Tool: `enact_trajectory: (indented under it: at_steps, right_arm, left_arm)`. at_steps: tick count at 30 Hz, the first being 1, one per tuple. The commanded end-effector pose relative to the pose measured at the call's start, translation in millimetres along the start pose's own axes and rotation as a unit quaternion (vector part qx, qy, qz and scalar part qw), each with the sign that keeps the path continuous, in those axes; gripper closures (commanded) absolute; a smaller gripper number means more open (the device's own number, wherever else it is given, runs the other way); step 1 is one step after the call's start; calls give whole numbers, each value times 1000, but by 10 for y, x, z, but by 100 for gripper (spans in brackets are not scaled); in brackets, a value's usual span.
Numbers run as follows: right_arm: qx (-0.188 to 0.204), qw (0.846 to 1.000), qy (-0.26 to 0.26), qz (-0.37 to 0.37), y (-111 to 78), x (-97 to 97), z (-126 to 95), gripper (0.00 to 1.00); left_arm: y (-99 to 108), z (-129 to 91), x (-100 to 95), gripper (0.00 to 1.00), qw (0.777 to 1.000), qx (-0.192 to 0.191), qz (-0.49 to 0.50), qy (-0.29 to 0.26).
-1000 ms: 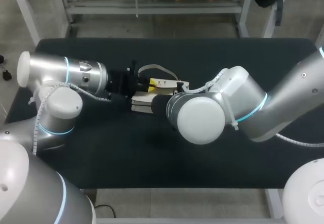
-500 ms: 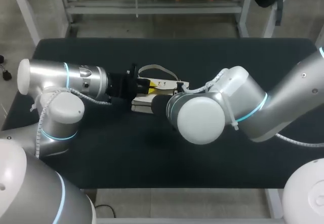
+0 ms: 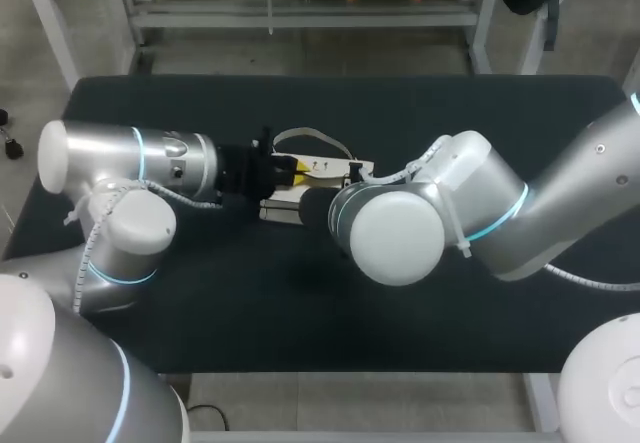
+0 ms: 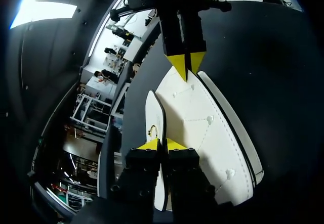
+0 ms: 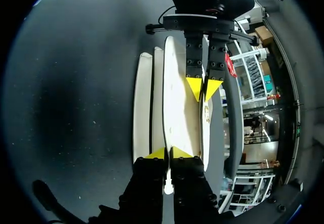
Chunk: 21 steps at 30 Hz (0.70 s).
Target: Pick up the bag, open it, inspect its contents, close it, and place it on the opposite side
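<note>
White bag (image 3: 318,169) at middle of black counter (image 3: 300,293); cannot tell if lifted. Left hand (image 4: 162,144) at bag's left end, fingers closed, pinching thin bag edge. Right hand (image 5: 167,153) at bag's opposite end, fingers closed on that edge, tips facing left hand along bag. In head view right arm covers right hand. Strap (image 3: 312,136) loops out from bag's far side.

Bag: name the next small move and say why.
Probably ease the left tool and right tool slightly apart to spread the bag open. Each tool is shut on a thin white edge, at opposite ends. The layers lie close together, and no contents show.
</note>
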State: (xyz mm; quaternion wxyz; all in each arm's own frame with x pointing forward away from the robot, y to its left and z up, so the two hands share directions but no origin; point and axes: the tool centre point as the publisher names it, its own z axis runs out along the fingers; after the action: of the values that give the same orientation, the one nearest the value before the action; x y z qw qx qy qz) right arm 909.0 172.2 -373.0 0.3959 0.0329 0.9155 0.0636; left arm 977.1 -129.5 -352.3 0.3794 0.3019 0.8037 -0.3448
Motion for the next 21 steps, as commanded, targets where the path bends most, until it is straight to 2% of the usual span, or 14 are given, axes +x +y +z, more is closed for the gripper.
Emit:
enact_trajectory:
  at_steps: [1, 12, 21]
  right_arm:
    - [-7, 1000, -13, 0, -25, 50, 20, 100]
    - [-7, 1000, -13, 0, -25, 50, 20, 100]
    - [-7, 1000, -13, 0, -25, 50, 20, 100]
  left_arm:
    - [-38, -39, -18, 100, 1000, -3, -8, 25]
    - [-16, -69, -1, 100, 996, -15, -22, 80]
    - [-108, 57, 54, 100, 995, 4, -33, 97]
